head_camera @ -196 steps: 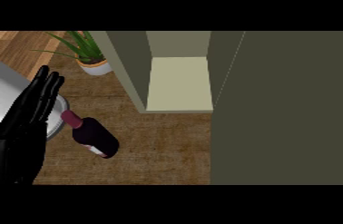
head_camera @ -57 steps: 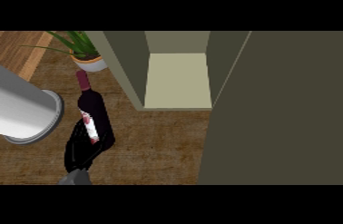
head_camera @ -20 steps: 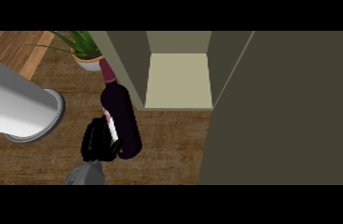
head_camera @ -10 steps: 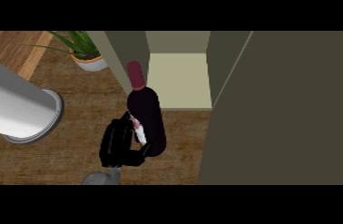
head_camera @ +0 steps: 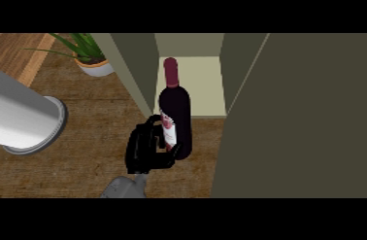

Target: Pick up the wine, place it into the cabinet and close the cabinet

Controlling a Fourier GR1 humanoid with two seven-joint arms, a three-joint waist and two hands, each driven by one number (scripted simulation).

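The wine bottle (head_camera: 176, 108) is dark with a red-capped neck and a white label. It is upright in front of the open cabinet (head_camera: 204, 91), and its neck shows against the pale shelf inside. My left hand (head_camera: 145, 151) is curled round the bottle's lower body from the left, with the grey forearm (head_camera: 125, 188) coming up from the lower edge. The cabinet's door (head_camera: 301, 117) stands open at the right as a large dark olive panel. My right hand does not show.
A big grey cylinder (head_camera: 25, 122) fills the left edge over the wooden counter (head_camera: 93, 137). A potted green plant (head_camera: 90, 59) stands at the back left, beside the cabinet's left wall (head_camera: 136, 69). The open door hides the whole right side.
The left hand has carried the bottle to the right and further towards the cabinet's opening; its neck now overlaps the shelf. Door, plant and cylinder have not moved.
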